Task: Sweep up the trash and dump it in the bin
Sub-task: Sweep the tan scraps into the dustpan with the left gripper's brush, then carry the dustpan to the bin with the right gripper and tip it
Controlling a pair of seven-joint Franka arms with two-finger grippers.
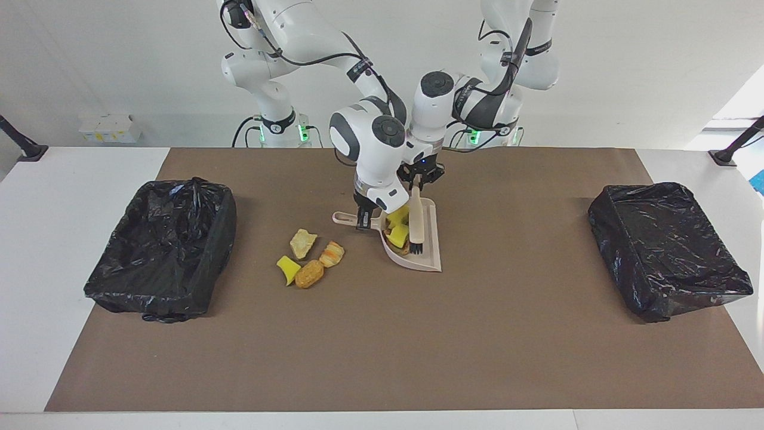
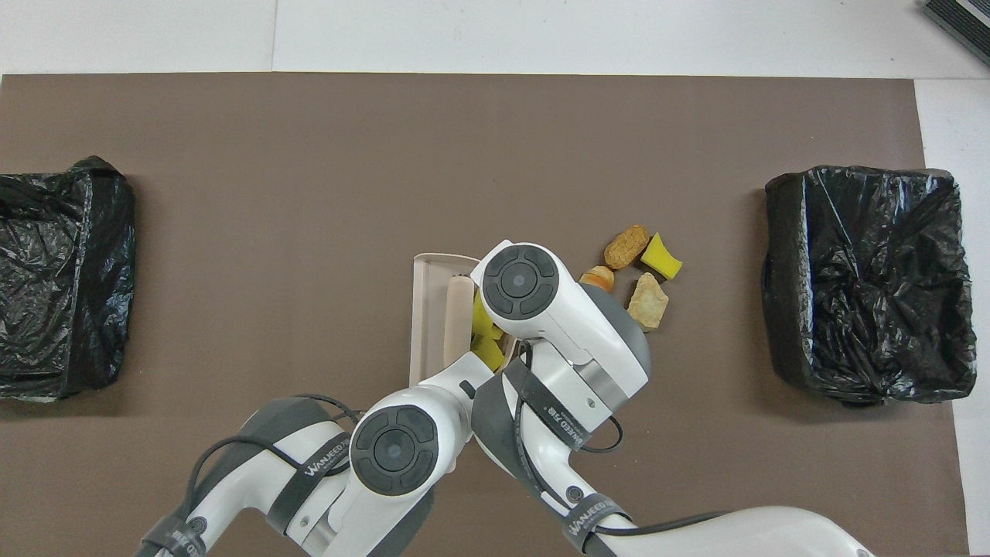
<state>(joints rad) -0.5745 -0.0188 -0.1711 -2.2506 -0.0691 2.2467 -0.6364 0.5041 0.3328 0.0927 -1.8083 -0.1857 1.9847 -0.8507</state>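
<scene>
Now the brown mat point(image 1: 382, 346) is covering most of the white table point(image 1: 36, 239), and everything else is sitting on it. At the right arm's end, a bin lined with a black bag point(image 1: 162, 248) is standing open; at the left arm's end, a second black-bagged bin point(image 1: 667, 248) is standing likewise, well apart from the first.

Between them, near the middle of the mat, the beige dustpan point(image 1: 431, 251) is lying flat with its handle pointing toward the right arm's end. The right gripper point(image 1: 363, 222) is clamping down on that handle, its jaws narrowed on it. The left gripper point(image 1: 419, 179) is hanging over the pan's robot-side edge, its jaws closed tight on the handle of a small beige brush point(image 1: 416, 221), whose dark bristles are resting inside the pan.

Part of the trash is lying in the dustpan: yellow sponge pieces point(image 1: 398, 226) are bunching up against the brush on the side toward the pan's handle, with an orange-brown lump partly hidden under them.

The other scraps are lying loose on the mat, between the dustpan and the bin at the right arm's end, in a tight cluster. A pale beige chunk point(image 1: 302, 242) is sitting nearest to the robots, a striped orange lump point(image 1: 332, 254) just beside it toward the pan, a round brown lump point(image 1: 309, 274) farther out, and a yellow sponge wedge point(image 1: 288, 268) touching that lump.
</scene>
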